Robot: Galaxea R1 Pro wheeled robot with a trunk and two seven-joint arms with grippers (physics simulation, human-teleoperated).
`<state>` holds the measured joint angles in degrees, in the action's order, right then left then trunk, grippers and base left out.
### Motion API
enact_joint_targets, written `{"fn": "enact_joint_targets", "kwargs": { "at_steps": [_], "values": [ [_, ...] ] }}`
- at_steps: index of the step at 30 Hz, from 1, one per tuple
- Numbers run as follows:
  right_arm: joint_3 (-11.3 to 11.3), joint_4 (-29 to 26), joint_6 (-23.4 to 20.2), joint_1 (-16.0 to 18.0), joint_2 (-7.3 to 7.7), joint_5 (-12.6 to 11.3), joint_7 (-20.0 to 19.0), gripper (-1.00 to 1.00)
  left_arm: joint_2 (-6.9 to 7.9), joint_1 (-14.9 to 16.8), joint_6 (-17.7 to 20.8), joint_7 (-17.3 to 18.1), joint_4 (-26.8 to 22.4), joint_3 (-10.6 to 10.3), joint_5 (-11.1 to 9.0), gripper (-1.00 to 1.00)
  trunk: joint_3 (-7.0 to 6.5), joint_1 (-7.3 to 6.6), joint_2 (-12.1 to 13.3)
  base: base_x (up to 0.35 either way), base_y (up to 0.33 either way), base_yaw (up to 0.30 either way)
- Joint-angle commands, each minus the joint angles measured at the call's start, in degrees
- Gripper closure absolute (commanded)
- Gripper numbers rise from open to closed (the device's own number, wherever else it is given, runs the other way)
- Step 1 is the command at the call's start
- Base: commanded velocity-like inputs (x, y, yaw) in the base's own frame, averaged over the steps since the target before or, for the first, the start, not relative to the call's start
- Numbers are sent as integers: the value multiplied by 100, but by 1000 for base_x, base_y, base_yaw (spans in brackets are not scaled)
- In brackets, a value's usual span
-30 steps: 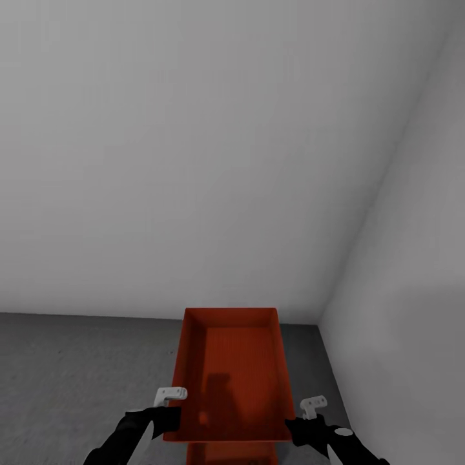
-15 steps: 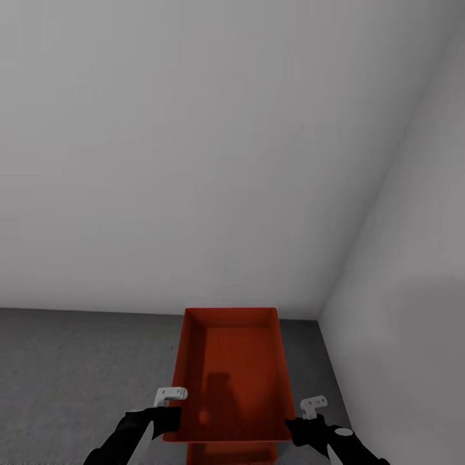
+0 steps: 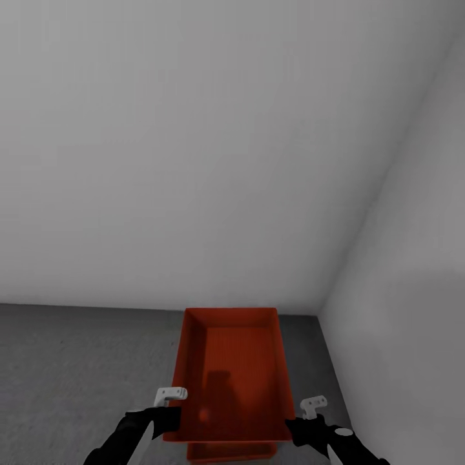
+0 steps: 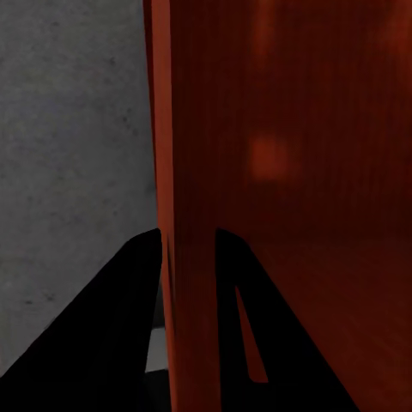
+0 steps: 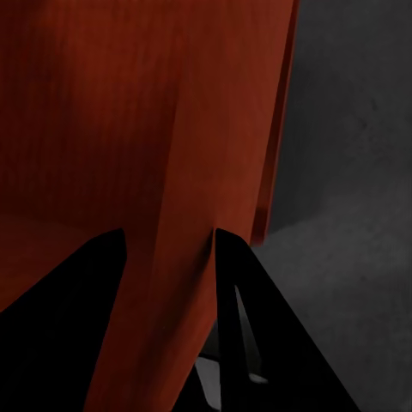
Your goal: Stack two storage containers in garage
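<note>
I am holding the upper storage container [image 3: 229, 371] up in front of me with both arms, over the dark grey concrete floor [image 3: 77, 361] of the garage, near the corner where two plain white walls [image 3: 194, 148] meet. My left tool [image 4: 189, 257] is clamped on the container's left long wall, one black finger on each side of the thin orange-red wall. My right tool [image 5: 167, 253] is clamped the same way on the right long wall. In the head view the container is open side up and lies lengthwise away from me. The second storage container [image 3: 232, 450] peeks out directly under its near end, lower down; I cannot tell whether the two are touching.
</note>
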<state>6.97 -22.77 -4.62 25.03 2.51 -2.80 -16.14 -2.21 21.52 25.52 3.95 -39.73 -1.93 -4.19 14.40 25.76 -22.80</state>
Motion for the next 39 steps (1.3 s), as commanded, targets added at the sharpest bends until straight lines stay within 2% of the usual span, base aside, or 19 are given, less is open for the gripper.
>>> {"fn": "enact_joint_targets", "kwargs": {
  "at_steps": [1, 8, 30, 39],
  "values": [
    [-21, 10, -39, 2, -172, 52, -21, 100, -34, 2, -373, -25, -17, -71, -64, 100, 21, 3, -12, 0, 0, 0],
    [-21, 10, -39, 2, -172, 59, -21, 100, -32, 2, -373, -25, -17, -71, -68, 100, 61, 3, -12, 0, 0, 0],
    [-21, 10, -39, 2, -172, 60, -21, 100, -34, 2, -373, -25, -17, -71, -72, 100, 65, 3, -12, 0, 0, 60],
    [-21, 10, -39, 2, -172, 59, -21, 100, -34, 2, -373, -26, -17, -71, -70, 100, 65, 3, -12, 0, -92, 0]
  ]
}}
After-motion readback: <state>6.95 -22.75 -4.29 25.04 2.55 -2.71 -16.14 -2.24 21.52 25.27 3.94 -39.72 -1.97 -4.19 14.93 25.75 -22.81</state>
